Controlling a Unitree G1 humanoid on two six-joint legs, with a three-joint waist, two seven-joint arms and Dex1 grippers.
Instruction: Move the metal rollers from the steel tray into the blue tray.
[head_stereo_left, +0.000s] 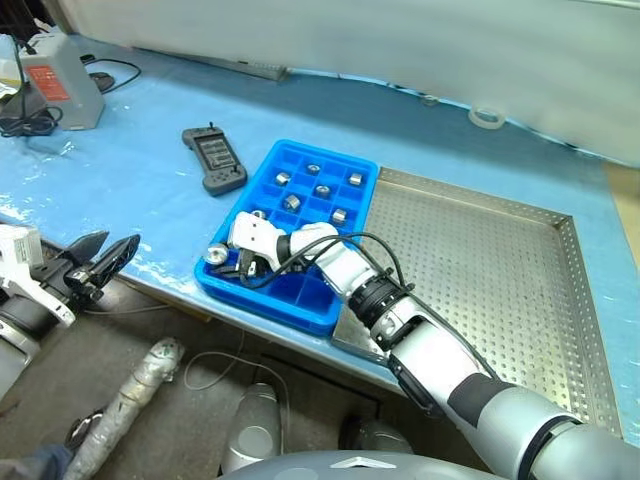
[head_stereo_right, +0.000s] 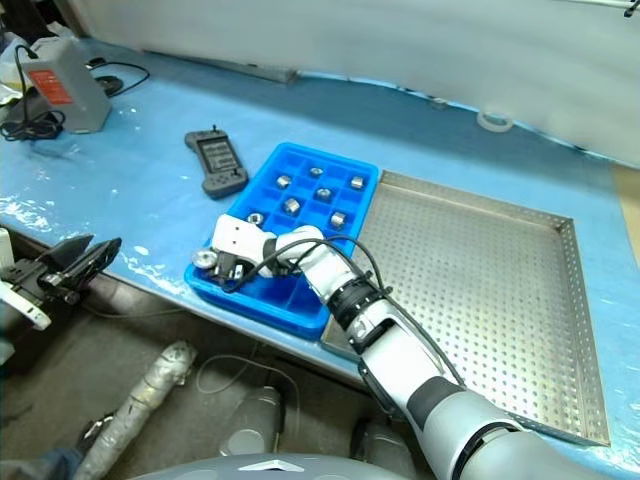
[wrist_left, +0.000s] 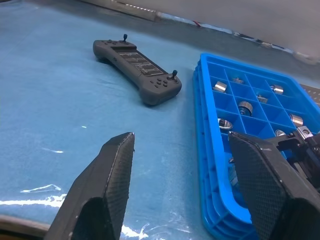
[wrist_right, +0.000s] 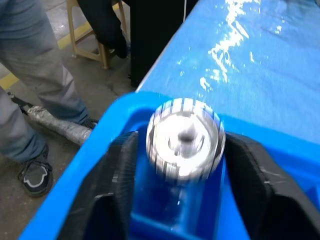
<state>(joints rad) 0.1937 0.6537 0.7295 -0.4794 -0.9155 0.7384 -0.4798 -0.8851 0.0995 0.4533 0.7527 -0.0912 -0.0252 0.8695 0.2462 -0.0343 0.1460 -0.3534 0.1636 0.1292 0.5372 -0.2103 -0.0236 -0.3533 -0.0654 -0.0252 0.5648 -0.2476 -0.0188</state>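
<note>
Rollers (head_stereo_left: 322, 191) lie in separate compartments of the blue tray (head_stereo_left: 352, 211), six of them grouped at the end of the tray farther from the robot and one more just ahead of the right gripper's white housing. The blue tray rests on the blue-covered table (head_stereo_left: 140, 190), its long side touching the rim of the steel tray (head_stereo_left: 500, 270), whose perforated floor carries no roller in the head views. The right gripper (head_stereo_left: 232, 266) reaches across the near end of the blue tray, pointing toward the robot's left. One roller (wrist_right: 185, 138) sits at the near left corner of the tray (blurred in the right wrist view), between the two black fingers (wrist_right: 120, 170); gaps show on both sides of it, so the jaws stand apart and do not clamp it. Whether the roller rests on the tray wall or is in the air cannot be told. The left gripper (head_stereo_left: 100, 262) hovers off the table's near edge, well apart from the tray, fingers spread and holding nothing. A dark grey handheld controller (head_stereo_left: 213, 158) lies on the table beside the blue tray.
</note>
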